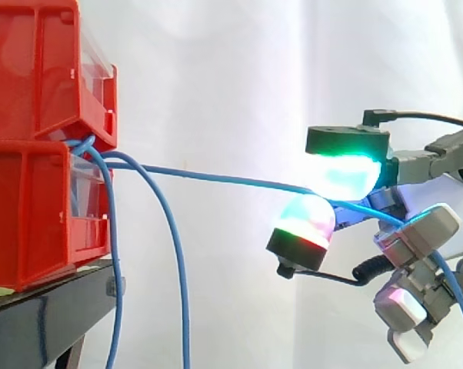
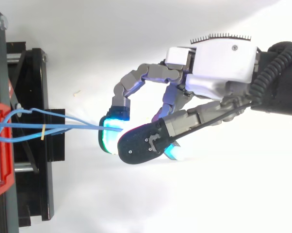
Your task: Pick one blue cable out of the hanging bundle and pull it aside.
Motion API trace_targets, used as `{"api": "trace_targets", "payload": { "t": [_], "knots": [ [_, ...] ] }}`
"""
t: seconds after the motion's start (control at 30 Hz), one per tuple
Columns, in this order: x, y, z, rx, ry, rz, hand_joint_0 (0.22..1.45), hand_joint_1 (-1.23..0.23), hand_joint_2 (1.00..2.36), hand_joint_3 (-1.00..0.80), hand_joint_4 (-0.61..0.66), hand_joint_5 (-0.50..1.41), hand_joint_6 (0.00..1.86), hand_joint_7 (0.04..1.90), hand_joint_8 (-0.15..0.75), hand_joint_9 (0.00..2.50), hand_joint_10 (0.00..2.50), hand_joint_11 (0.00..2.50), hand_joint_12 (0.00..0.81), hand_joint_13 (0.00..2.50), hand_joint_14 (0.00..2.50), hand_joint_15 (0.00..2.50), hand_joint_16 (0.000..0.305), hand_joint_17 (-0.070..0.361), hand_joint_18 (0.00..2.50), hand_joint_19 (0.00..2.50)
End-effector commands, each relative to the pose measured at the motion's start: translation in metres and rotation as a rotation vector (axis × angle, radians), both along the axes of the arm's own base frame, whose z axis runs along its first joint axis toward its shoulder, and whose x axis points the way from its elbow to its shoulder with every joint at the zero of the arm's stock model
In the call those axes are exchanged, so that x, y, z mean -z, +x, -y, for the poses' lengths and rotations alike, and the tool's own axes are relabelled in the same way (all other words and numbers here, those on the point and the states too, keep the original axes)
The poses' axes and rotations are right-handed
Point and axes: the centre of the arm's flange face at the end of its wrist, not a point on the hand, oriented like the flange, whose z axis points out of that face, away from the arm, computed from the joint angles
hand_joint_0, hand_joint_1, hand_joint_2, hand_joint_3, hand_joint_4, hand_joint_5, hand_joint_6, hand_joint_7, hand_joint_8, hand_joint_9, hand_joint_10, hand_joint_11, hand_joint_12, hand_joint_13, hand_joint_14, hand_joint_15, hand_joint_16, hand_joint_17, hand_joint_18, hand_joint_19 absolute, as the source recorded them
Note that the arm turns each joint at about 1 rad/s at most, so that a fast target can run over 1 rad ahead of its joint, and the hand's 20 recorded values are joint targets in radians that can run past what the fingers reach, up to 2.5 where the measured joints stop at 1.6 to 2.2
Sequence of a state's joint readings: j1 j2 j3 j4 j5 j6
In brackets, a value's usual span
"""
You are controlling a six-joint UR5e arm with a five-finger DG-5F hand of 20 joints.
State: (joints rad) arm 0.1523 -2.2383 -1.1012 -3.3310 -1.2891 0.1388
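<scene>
Blue cable (image 1: 216, 177), thin and taut, stretches from glossy red bins (image 1: 31, 192), pinched between rounded pads (image 1: 347, 175) of the hand (image 2: 219, 63).

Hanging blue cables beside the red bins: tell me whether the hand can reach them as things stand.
Probably not yet: the hand is pinched on the taut blue cable, so it's busy. Open space lies between it and the hanging cables.
</scene>
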Motion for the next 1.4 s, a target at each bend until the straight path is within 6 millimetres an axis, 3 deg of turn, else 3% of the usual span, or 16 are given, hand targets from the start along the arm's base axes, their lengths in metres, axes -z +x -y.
{"api": "trace_targets", "payload": {
  "t": [0.0,0.7,0.8,0.93,1.37],
  "knots": [
    [0.001,0.000,0.003,0.004,-0.002,-0.005,0.62,-0.72,1.02,-0.28,-0.16,-0.06,0.92,0.91,0.213,1.47,0.03,1.11,0.313,1.04,0.03,0.66,0.045,0.102,0.77,0.50],
    [-0.009,-0.026,0.030,0.010,-0.078,-0.117,0.62,-0.69,1.02,-0.29,-0.13,-0.06,0.92,0.92,0.226,1.45,0.03,1.10,0.320,1.01,0.03,0.66,0.046,0.103,0.73,0.50],
    [-0.001,-0.047,0.034,0.016,-0.081,-0.142,0.62,-0.69,1.02,-0.29,-0.13,-0.06,0.92,0.92,0.221,1.45,0.03,1.09,0.323,1.01,0.02,0.66,0.046,0.103,0.73,0.50],
    [0.007,-0.057,0.035,0.023,-0.078,-0.108,0.62,-0.69,1.02,-0.28,-0.13,-0.06,0.92,0.91,0.225,1.45,0.03,1.09,0.320,1.01,0.03,0.65,0.046,0.103,0.74,0.51],
    [0.023,-0.065,0.036,0.031,-0.063,-0.085,0.62,-0.69,1.01,-0.28,-0.13,-0.06,0.92,0.91,0.231,1.45,0.03,1.08,0.326,1.01,0.02,0.65,0.047,0.105,0.74,0.50]
  ]
}}
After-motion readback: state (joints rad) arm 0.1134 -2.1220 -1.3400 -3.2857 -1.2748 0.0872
